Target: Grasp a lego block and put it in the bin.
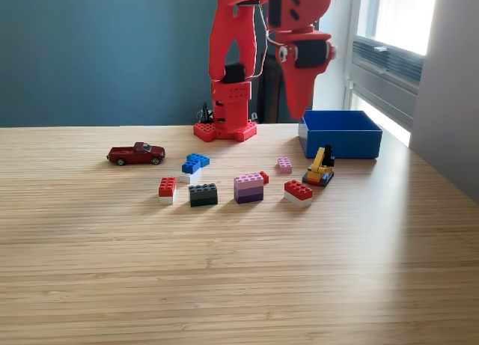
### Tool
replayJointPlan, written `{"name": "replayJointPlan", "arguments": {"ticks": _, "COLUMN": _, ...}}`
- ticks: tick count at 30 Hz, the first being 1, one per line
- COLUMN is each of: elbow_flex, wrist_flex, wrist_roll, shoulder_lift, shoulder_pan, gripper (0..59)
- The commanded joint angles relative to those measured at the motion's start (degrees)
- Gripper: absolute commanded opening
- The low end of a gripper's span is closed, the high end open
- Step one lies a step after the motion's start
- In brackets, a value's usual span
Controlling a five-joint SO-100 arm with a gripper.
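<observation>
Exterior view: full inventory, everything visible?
Bin: 1, blue, back right, contents hidden.
Toy car: 1, dark red, left.
Blue bricks: small cluster on white, centre-left.
Red-white bricks: 2, one left, one right.
Black brick: 1, front centre.
Purple stack: 1, pink over purple, centre.
Pink brick: 1, near bin.
Yellow toy vehicle: 1, before bin.
Table: 1, wood.
Arm: 1, red, back centre.
Gripper: raised, pointing down; jaw state unclear.

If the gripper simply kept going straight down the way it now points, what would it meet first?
Probably the bare tabletop just beside the blue bin, on the exterior view's left of it; the gripper tip hangs near the bin's corner, though depth is unclear.
</observation>
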Motion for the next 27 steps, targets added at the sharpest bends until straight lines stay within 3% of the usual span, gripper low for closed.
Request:
{"name": "replayJointPlan", "arguments": {"ticks": 1, "elbow_flex": -3.0, "wrist_flex": 0.7, "wrist_roll": -2.0, "shoulder_lift": 1.1, "shoulder_pan": 6.9, "gripper": 1.2}}
{"name": "replayJointPlan", "arguments": {"ticks": 13, "elbow_flex": 0.9, "wrist_flex": 0.7, "wrist_roll": -7.0, "shoulder_lift": 1.1, "shoulder_pan": 13.6, "gripper": 1.2}}
{"name": "replayJointPlan", "arguments": {"ticks": 27, "elbow_flex": -6.2, "wrist_flex": 0.5, "wrist_roll": -10.4, "shoulder_lift": 1.1, "shoulder_pan": 20.0, "gripper": 1.2}}
